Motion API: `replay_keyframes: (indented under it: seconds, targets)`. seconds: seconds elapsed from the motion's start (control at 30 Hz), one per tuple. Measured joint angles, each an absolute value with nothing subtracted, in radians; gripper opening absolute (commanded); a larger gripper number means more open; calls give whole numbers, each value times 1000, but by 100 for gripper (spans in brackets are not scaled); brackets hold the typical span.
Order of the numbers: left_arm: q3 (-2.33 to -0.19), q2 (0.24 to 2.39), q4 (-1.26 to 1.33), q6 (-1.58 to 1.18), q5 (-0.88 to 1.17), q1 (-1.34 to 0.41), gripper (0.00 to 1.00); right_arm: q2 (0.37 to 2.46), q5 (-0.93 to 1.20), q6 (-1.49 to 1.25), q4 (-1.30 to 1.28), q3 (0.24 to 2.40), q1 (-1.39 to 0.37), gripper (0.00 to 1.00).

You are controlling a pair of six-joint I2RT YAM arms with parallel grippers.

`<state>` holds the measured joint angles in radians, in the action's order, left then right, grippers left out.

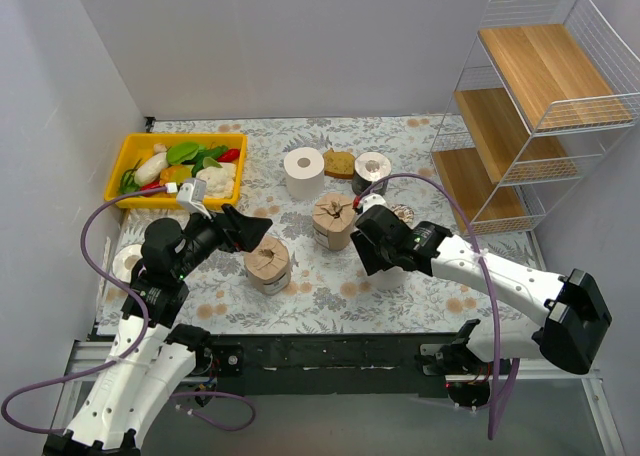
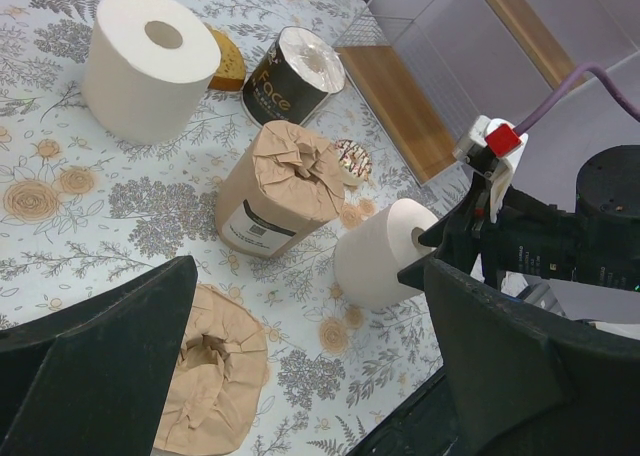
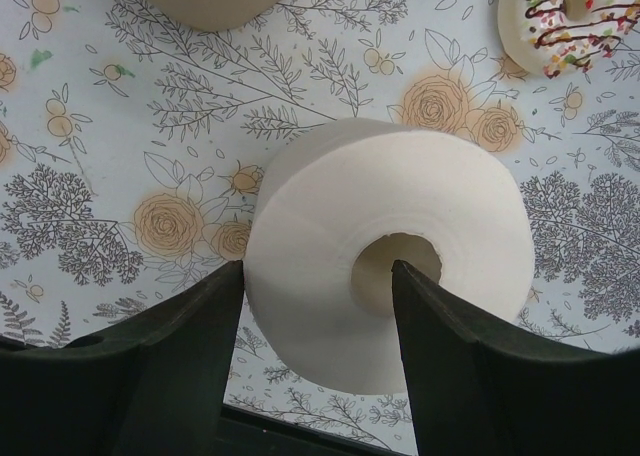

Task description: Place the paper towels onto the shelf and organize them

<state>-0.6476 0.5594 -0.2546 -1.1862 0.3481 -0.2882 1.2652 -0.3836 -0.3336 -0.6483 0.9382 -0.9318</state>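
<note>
the right gripper (image 3: 318,268) holds its jaws spread at the cored end of the plain white paper towel roll (image 3: 400,206), standing upright on the floral tablecloth (image 1: 330,291) left of the white wire shelf (image 1: 545,71), seemingly to clamp it, while the left gripper (image 1: 258,228), also parted, hovers by a brown-wrapped roll (image 1: 268,266).

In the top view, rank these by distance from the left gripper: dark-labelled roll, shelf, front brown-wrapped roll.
1. front brown-wrapped roll, right beside the left gripper, toward the table's near edge
2. dark-labelled roll, mid-table, further back
3. shelf, far right
</note>
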Motion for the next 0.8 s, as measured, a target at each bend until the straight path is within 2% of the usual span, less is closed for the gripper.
replay_keyframes:
  seconds: [0.3, 0.43, 0.47, 0.53, 0.57, 0.63, 0.8]
  targets:
    - [-648, 557, -255, -1186, 347, -288, 98, 1274, -390, -329, -625, 938, -932, 68]
    - [-648, 556, -255, -1186, 347, -288, 98, 1296, -389, -326, -617, 938, -932, 64]
    - [-648, 555, -255, -1186, 347, -288, 98, 1301, -389, -325, -615, 938, -932, 50]
    - [-648, 554, -255, -1186, 347, -288, 98, 1310, -387, -316, -610, 938, -932, 29]
    - [-648, 552, -255, -1186, 346, -288, 98, 1312, -387, -316, -611, 938, -932, 16]
    - [-648, 550, -255, -1186, 344, -288, 98, 1312, -387, -299, -606, 939, -931, 10]
    - [-648, 546, -255, -1186, 334, -288, 98, 1330, -391, -204, -693, 1039, -932, 9]
